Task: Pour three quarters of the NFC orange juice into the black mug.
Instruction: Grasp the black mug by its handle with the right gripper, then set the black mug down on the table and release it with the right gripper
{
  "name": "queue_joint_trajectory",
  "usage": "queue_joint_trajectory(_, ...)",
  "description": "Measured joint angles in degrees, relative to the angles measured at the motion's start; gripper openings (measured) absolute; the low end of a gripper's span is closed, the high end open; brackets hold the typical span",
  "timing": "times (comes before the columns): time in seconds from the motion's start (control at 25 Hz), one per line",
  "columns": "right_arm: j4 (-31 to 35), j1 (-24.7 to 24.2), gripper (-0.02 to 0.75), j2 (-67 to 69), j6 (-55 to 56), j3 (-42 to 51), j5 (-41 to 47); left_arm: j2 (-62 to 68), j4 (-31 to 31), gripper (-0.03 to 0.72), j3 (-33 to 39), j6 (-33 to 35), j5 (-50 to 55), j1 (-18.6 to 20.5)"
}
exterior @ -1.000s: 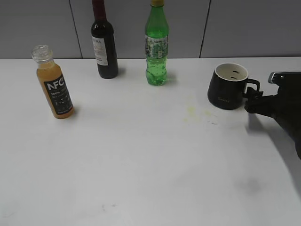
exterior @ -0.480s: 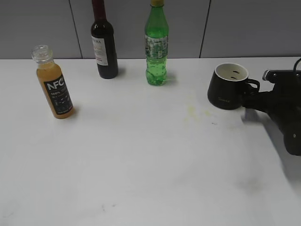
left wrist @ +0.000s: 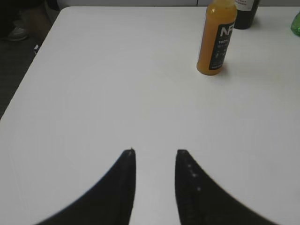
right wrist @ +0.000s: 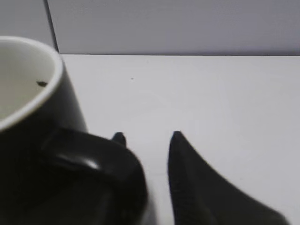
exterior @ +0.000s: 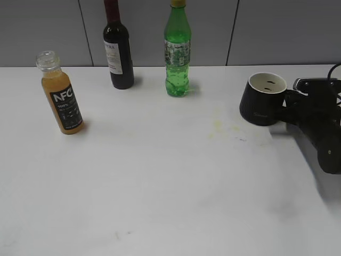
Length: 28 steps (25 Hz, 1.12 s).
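Observation:
The NFC orange juice (exterior: pixel 63 101) stands upright and capless at the table's left; the left wrist view shows it (left wrist: pixel 218 40) far ahead to the right. My left gripper (left wrist: pixel 154 152) is open and empty over bare table, and it is out of the exterior view. The black mug (exterior: pixel 261 101) sits at the right, leaning slightly, with its white inside showing. My right gripper (exterior: pixel 290 104) is at its handle. In the right wrist view the mug (right wrist: pixel 28 117) fills the left; its handle covers the left finger, and a gap shows to the right finger. The right gripper (right wrist: pixel 147 137) is closing.
A tall dark wine bottle (exterior: pixel 118 53) and a green soda bottle (exterior: pixel 177 53) stand at the back near the grey wall. A faint yellowish stain (exterior: pixel 218 125) marks the white table (exterior: pixel 160 176). The table's left edge shows in the left wrist view (left wrist: pixel 28 79).
My right gripper has moved back and in against the mug's handle. The mug has shifted slightly right and now leans. The juice bottle has not moved.

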Motion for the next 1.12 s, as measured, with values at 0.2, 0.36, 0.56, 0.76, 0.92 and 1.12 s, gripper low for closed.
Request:
queue_joint_trajectory(0.2, -0.3, 0.0, 0.057, 0.1, 0.0, -0.1, -0.3, 0.0, 0.0, 0.236, 0.0, 0.0, 0.0, 0.0)
queue_joint_trajectory(0.36, -0.3, 0.0, 0.052, -0.3, 0.0, -0.1, 0.1, 0.0, 0.0, 0.236, 0.0, 0.0, 0.0, 0.0)
queue_joint_trajectory(0.56, -3.6, 0.2, 0.048, -4.8, -1.0, 0.6, 2.8, 0.0, 0.0, 0.236, 0.0, 0.0, 0.0, 0.0)
queue_joint_trajectory(0.76, -4.3, 3.7, 0.048, -13.5, -1.0, 3.6, 2.6, 0.0, 0.0, 0.236, 0.0, 0.0, 0.0, 0.0)
queue_joint_trajectory(0.92, -4.7, 10.8, 0.046, -17.9, -1.0, 6.6, 2.4, 0.0, 0.0, 0.236, 0.0, 0.0, 0.0, 0.0)
queue_joint_trajectory(1.12, -4.6, 21.6, 0.046, -18.9, -1.0, 7.8, 2.4, 0.0, 0.0, 0.236, 0.0, 0.0, 0.0, 0.0)
